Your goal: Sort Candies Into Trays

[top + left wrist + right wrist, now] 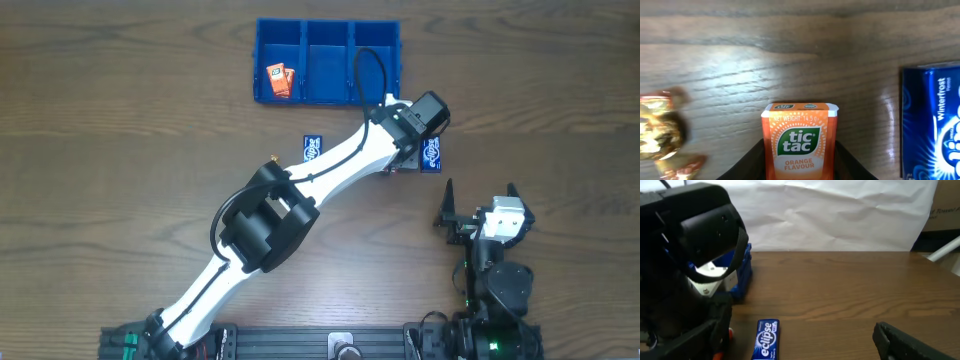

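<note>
An orange mint box [800, 142] stands between the dark fingers [751, 165] of my left gripper [800, 155], which press on both its sides. In the top view the left gripper [403, 160] is just below the blue three-compartment tray [327, 28], right of centre. Two orange packs [279, 80] lie in the tray's left compartment. A gold-wrapped candy [660, 132] and a blue gum pack [932, 125] lie on either side of the held box. My right gripper [478, 205] stands open near its base with nothing in it.
A second blue gum pack [313, 149] lies on the wooden table below the tray's left half. From the right wrist, the left arm's head [690, 275] blocks the tray [742, 272], and a gum pack [766, 339] lies close by.
</note>
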### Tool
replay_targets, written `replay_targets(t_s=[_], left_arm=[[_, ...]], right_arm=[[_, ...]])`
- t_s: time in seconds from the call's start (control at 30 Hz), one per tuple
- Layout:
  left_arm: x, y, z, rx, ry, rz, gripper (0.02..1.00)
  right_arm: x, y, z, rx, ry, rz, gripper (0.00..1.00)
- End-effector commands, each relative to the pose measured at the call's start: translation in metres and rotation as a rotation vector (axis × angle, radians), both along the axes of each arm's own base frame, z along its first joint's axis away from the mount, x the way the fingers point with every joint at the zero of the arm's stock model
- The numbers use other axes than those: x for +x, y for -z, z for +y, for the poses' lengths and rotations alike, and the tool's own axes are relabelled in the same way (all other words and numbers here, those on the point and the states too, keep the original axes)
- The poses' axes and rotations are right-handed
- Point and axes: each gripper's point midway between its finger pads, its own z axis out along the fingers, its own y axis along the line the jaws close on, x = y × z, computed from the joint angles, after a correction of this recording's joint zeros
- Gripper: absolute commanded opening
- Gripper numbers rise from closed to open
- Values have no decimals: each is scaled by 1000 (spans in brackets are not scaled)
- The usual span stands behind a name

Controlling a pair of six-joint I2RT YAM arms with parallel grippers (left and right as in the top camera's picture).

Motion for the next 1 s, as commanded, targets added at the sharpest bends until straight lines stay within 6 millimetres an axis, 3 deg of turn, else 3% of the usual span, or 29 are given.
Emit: replay_targets(t_s=[0.03,0.1,0.2,0.27,0.37,0.5,0.57,0.87,1.0], left_arm=[[44,-69,13,21,-5,-189,275],[63,-104,30,29,-15,-262,277],[99,-164,80,28,-60,-364,270],[118,-190,119,30,-100,-397,268],[140,-204,171,31,-160,-398,272],[160,-190,219,-4,-222,-332,248],[164,-181,231,-3,-228,-310,251],[167,-120,231,29,-191,-196,268],[168,-103,231,38,-189,-165,261]], right_arm=[[0,0,-1,-11,4,1,998],[0,0,-1,-11,4,1,998],[0,0,-1,-11,4,1,998],[0,0,-1,-11,4,1,1000],[0,0,-1,-11,4,1,998],[0,0,-1,-11,4,1,998],[0,0,-1,-11,4,0,998],[0,0,-1,-11,4,0,998],[0,0,-1,-11,4,1,998]])
